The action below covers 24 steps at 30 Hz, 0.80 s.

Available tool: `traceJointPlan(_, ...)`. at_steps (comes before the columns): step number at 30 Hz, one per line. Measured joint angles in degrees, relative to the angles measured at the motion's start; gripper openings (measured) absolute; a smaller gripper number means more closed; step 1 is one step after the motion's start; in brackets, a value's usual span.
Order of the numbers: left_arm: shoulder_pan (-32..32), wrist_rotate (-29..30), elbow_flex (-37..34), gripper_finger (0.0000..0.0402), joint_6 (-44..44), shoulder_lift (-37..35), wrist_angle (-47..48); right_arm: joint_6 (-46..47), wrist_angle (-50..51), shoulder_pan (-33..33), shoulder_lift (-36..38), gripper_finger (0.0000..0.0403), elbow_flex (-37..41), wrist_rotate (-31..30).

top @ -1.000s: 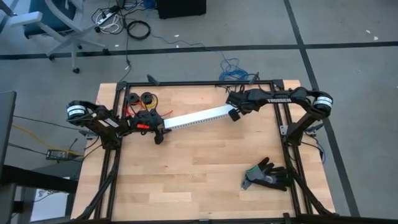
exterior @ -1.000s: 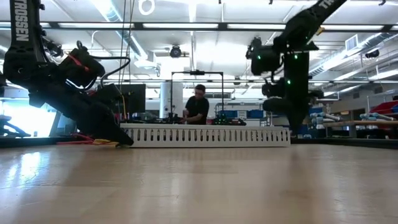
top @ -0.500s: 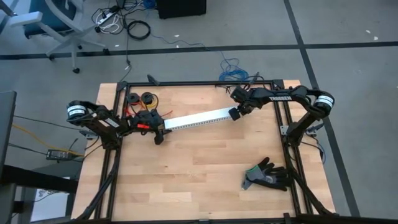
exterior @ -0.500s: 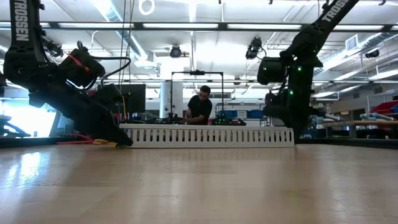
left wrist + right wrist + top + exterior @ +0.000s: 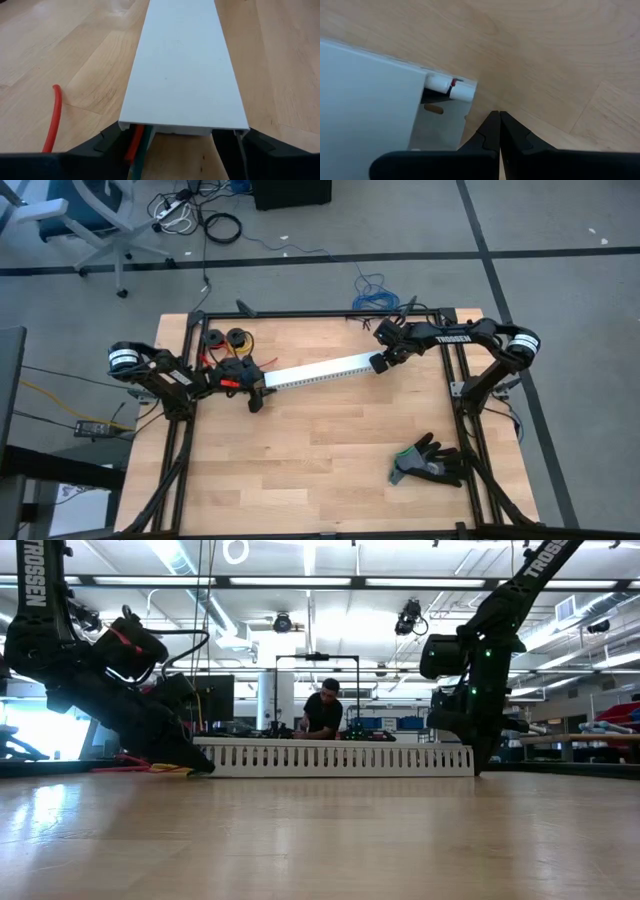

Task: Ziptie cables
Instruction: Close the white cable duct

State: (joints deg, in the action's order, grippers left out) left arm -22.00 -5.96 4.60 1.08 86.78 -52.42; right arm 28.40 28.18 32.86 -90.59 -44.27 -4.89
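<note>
"TROSSEN" on the left arm (image 5: 34, 575)

Bright overhead strip lights — soft shadows, mild glare

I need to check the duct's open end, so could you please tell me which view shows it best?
The left wrist view: the white duct fills it, a red wire showing inside its end. The high view shows it whole but small, the low view its slotted side, the right wrist view its far corner.

Cables (image 5: 134, 145) seen only as red and dark strands tucked under the white duct's near end, one red wire (image 5: 51, 120) laid loose on the wood beside it, ziptie not discernible
</note>
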Motion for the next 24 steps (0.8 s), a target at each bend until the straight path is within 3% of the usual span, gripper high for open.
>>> traceJointPlan(7,0.0,0.3,0.1,0.0259,-1.8,0.0,0.9,0.0,-0.1,0.0,-0.1,0.0,0.0,0.2)
traceJointPlan(18,0.0,0.8,0.1,0.032,-3.0,-0.1,2.0,-0.2,-0.1,0.0,-0.1,0.0,0.1,0.3)
traceJointPlan(24,0.0,0.2,-0.8,0.0328,-4.2,-0.2,1.9,-0.6,-0.1,0.0,-0.2,0.0,0.1,0.4)
